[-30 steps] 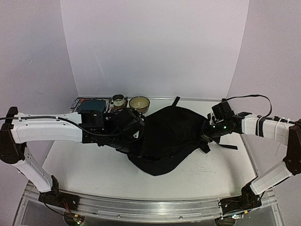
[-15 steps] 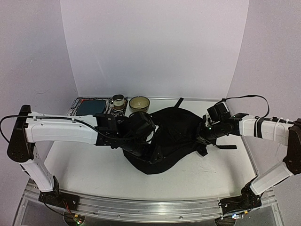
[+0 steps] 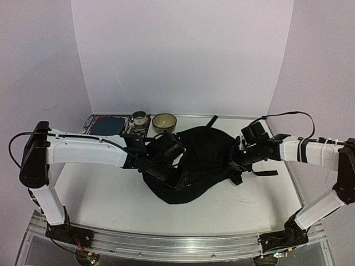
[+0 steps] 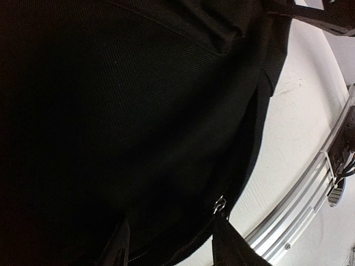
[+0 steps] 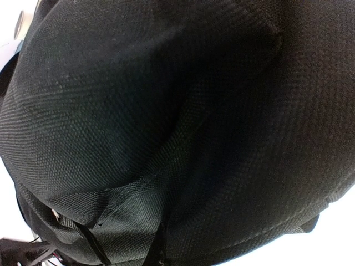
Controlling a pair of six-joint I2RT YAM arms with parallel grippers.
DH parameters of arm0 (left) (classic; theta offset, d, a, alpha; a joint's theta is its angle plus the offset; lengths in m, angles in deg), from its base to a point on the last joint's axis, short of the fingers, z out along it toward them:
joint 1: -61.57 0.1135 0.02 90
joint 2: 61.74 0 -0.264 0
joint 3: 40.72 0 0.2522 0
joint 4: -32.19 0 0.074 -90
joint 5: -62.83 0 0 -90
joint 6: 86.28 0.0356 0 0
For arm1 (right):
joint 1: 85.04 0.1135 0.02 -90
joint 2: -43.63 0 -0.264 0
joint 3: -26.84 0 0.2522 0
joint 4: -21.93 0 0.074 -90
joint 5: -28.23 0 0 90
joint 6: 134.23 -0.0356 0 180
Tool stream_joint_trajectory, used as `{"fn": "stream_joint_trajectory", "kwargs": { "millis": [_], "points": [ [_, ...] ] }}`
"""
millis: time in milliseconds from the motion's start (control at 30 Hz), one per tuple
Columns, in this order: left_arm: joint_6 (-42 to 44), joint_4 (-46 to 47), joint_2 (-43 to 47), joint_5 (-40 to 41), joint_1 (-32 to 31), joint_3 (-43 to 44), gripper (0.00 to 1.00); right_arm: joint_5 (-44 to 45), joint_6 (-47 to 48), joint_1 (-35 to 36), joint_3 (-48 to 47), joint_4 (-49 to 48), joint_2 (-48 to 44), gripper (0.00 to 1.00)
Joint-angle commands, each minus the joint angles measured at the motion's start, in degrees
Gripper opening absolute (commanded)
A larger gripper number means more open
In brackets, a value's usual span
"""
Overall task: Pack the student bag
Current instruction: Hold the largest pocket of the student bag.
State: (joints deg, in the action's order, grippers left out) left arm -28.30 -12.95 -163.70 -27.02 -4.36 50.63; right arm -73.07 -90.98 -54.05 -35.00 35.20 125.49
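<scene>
A white table (image 3: 100, 194) is seen bounded by a metal rail (image 3: 177, 246) along its near edge and by pale walls behind and at both sides. The student bag (image 3: 205, 160) is laid flat at the middle of the table, slightly right of centre. Bare tabletop is left in front of it and to its left, and a narrower strip on the right. The left arm (image 3: 83, 152) is stretched low and nearly level from its raised elbow at the left edge across to the bag's left side. The right arm (image 3: 310, 152) is extended the same way from the right edge. The left gripper (image 4: 171, 221) is held over the bag's near-left part with its fingers (image 4: 119, 246) spread apart and nothing clasped between them. The right gripper (image 3: 237, 160) is set against the bag's right side and is clenched; whether fabric is pinched cannot be told. At the far left edge a dark teal flat item (image 3: 107, 125), a bowl (image 3: 164, 121) and a small jar (image 3: 140, 118) are lined up, close to the left wrist. One strap (image 3: 208, 119) is left pointing toward the back wall. A small metal zip pull (image 4: 221, 203) is seen on the bag's edge just beyond the left fingers.
</scene>
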Motion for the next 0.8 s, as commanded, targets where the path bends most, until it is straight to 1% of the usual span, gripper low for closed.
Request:
{"fn": "stream_joint_trajectory", "kwargs": {
  "millis": [0,100,167,333,567,633,767],
  "points": [
    [4.17,1.87,-3.03,-6.46,0.90,2.29,0.53,-2.35,-0.32,1.09,-1.14,-1.84,0.55,0.00],
    [4.61,3.96,-3.94,-12.25,0.98,2.46,0.53,-2.42,-0.52,1.16,-1.14,-1.97,0.58,0.00],
    [4.42,5.46,-3.21,-14.57,0.91,2.27,0.53,-2.44,-0.60,1.18,-1.18,-2.08,0.58,0.00],
    [4.67,6.94,-1.31,-17.70,1.02,2.05,0.53,-2.53,-0.62,1.22,-1.32,-2.06,0.76,0.00],
    [3.96,6.94,-2.05,-19.10,1.03,1.26,0.44,-2.90,-0.45,1.21,-2.19,-2.23,1.54,0.00],
    [3.78,6.95,-0.48,-19.09,1.12,1.31,0.40,-3.01,-0.39,1.20,-2.15,-2.23,1.51,0.00],
    [3.57,6.95,3.20,-19.70,1.73,1.58,0.35,-2.89,-0.36,1.17,-1.63,-2.28,1.30,0.00]
  ]
}}
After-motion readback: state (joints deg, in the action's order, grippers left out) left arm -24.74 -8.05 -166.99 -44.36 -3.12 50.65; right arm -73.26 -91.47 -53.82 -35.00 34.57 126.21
